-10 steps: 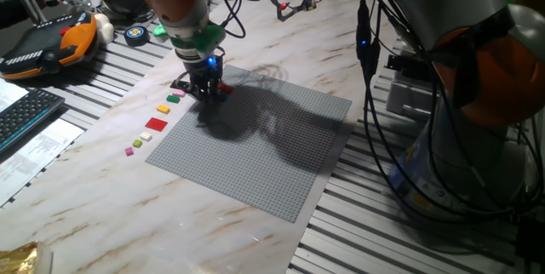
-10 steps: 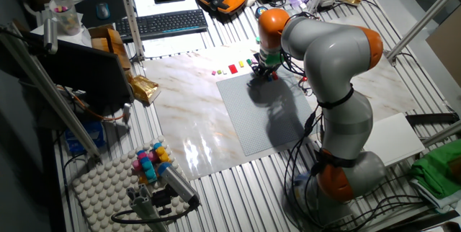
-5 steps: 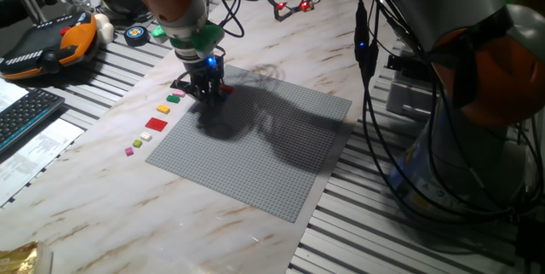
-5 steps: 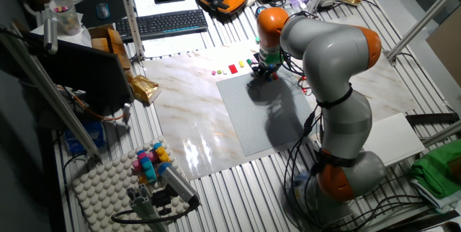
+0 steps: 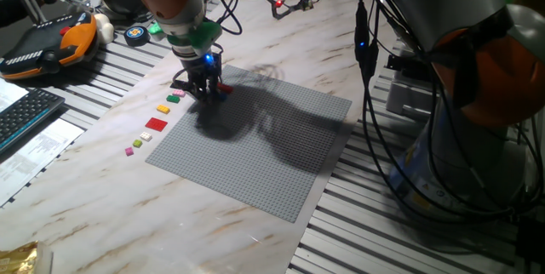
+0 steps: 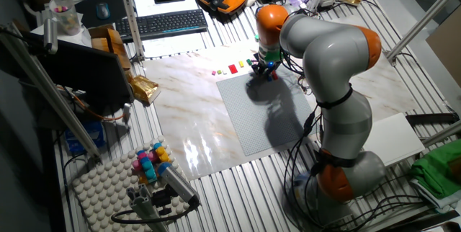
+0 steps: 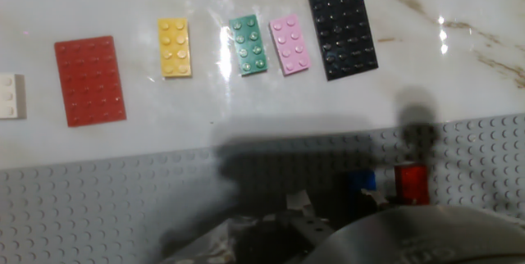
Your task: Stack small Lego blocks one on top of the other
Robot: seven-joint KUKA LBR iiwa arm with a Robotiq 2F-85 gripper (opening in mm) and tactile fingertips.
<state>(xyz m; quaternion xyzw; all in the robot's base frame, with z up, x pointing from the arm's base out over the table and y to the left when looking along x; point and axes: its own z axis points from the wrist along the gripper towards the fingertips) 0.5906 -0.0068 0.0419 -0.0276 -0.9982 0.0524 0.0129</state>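
Observation:
In the hand view the red small Lego block (image 7: pixel 410 180) and the blue small Lego block (image 7: pixel 361 180) sit side by side on the grey baseplate (image 7: pixel 98 207), near its far edge. The blue one is partly covered by the hand's dark, blurred body along the bottom of that view. From the fixed view, my gripper (image 5: pixel 204 89) points down at the baseplate's far left corner (image 5: pixel 255 146), with the red block (image 5: pixel 224 89) just to its right. The fingers are too dark and hidden to show their gap. The other fixed view shows the gripper (image 6: pixel 263 71) at the same corner.
A row of loose bricks lies on the marble beside the baseplate: a black piece (image 7: pixel 340 22), pink (image 7: pixel 289 44), green (image 7: pixel 248 45), yellow (image 7: pixel 175 47), a larger red plate (image 7: pixel 90 81) and a white one (image 7: pixel 10 97). A keyboard (image 5: pixel 21 117) and cables lie around.
The hand has shifted slightly up and to the left over the baseplate corner. The bricks have not moved.

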